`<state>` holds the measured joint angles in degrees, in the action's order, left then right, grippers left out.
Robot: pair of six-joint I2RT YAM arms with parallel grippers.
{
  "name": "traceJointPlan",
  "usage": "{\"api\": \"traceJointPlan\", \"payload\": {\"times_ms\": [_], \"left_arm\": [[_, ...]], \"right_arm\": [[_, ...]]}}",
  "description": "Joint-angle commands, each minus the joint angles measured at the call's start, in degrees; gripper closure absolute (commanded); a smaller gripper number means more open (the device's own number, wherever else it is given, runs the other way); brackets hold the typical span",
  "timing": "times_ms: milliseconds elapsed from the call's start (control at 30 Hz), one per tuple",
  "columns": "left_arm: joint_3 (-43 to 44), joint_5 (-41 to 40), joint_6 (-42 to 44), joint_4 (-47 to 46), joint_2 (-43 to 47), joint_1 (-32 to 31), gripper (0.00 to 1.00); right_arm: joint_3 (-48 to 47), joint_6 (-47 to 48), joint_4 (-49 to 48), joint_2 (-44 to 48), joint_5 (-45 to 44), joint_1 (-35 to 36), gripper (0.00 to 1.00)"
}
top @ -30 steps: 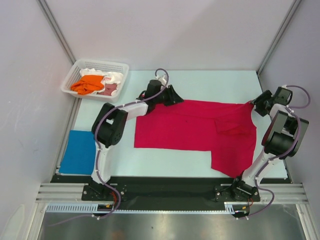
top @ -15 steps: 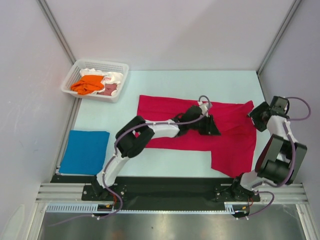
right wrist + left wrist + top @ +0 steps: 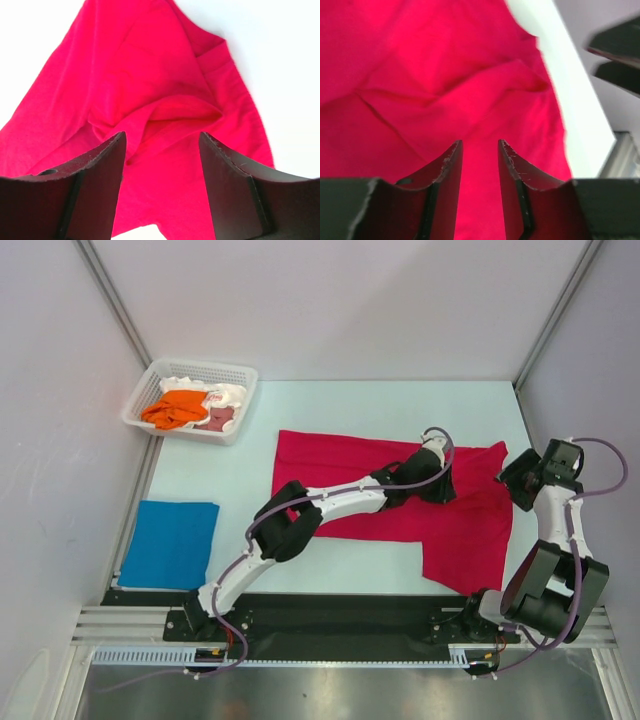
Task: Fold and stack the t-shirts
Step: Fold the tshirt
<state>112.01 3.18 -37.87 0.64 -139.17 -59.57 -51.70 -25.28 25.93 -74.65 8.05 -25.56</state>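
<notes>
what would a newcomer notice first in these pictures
The big crimson t-shirt spread over the middle and right of the table, with the left arm stretched across it and the left gripper open above the cloth. Then the folded blue t-shirt at the near left and the white basket of crumpled clothes at the far left.

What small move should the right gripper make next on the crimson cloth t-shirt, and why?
Probably lower and close on the raised fold: the right gripper hangs open above the large crimson cloth t-shirt, that fold between its jaws, nothing held.
</notes>
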Motion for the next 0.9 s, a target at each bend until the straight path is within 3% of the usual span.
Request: {"api": "traceJointPlan", "payload": {"times_ms": [0,300,733,833,867], "left_arm": [[5.67,-3.09,2.18,5.85,-3.55,0.16,0.58],[7.79,-7.13,4.29,10.51,-4.70,-0.46,0.56],[8.49,-4.76,3.41,13.15,-5.84,-0.63,0.55],[8.93,-4.41,3.68,13.51,-6.46,-0.55,0.58],[8.93,-4.32,3.68,13.51,-6.46,-0.55,0.63]], "right_arm": [[0.29,1.46,0.70,1.79,0.73,-1.07,0.34],[0.11,1.11,0.17,2.49,2.23,-2.74,0.34],[0.81,1.11,0.79,4.16,2.41,-2.83,0.34],[1.08,1.20,0.96,4.43,2.05,-2.83,0.34],[1.16,1.28,0.96,4.34,1.53,-2.83,0.34]]}}
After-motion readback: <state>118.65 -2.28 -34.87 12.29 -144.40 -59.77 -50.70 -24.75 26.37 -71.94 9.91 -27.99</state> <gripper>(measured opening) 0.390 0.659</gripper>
